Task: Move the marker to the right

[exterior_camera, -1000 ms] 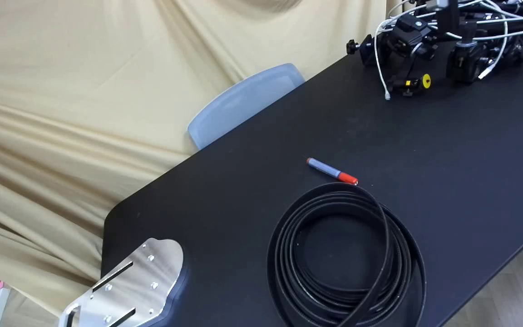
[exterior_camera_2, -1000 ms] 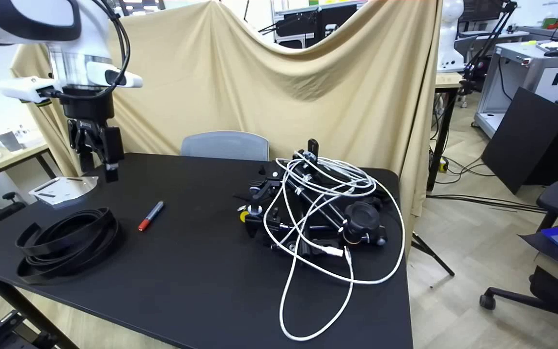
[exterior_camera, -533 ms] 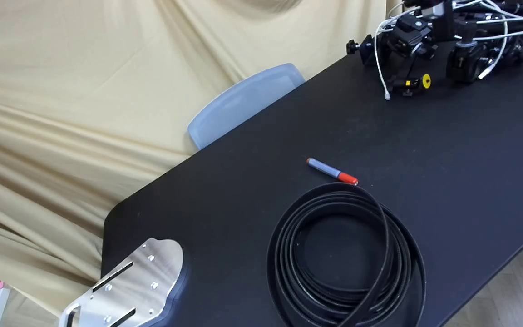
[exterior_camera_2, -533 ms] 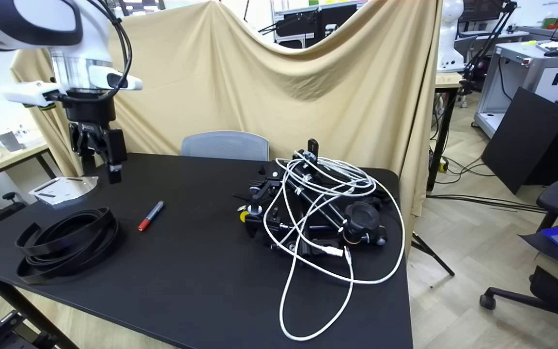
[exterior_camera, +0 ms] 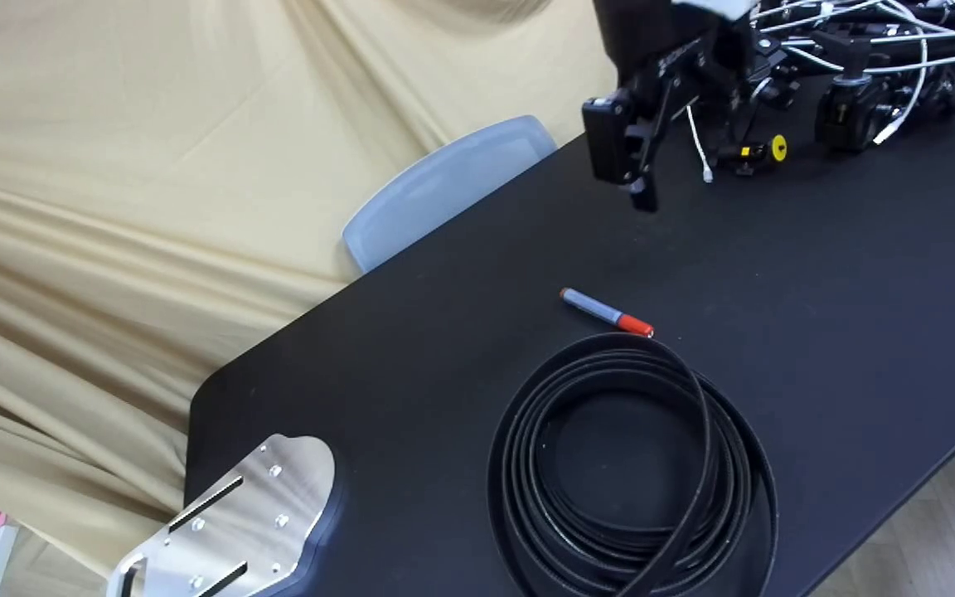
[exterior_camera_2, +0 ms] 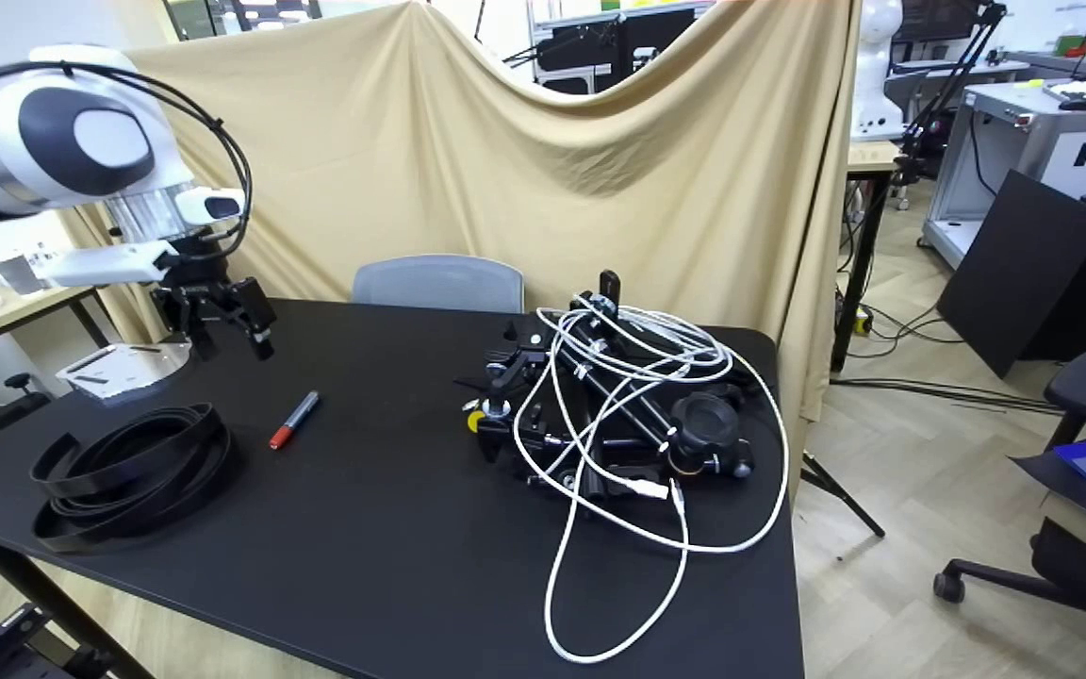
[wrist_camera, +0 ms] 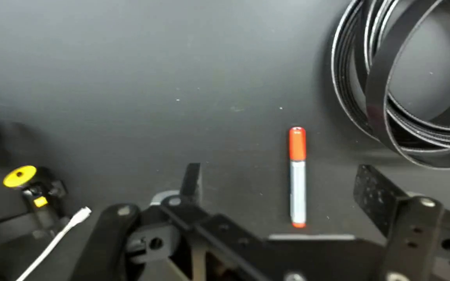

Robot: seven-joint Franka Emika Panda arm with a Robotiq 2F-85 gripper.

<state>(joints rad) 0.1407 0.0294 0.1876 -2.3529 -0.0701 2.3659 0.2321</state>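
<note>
Jaws wide apart, now aslant and nearer the marker [wrist_camera: 298,177].

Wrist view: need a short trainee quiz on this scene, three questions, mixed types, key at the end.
1. What colour is the cap on the pen-shaped, grey-blue marker?
2. True or false: the two-fingered black gripper is shut on the marker.
3. In the wrist view, which shows nearest the marker?
a) round yellow knob
b) coiled flat black strap
c) white cable plug

Key:
1. Red.
2. False; the gripper hangs open above the marker.
3. b.
</note>
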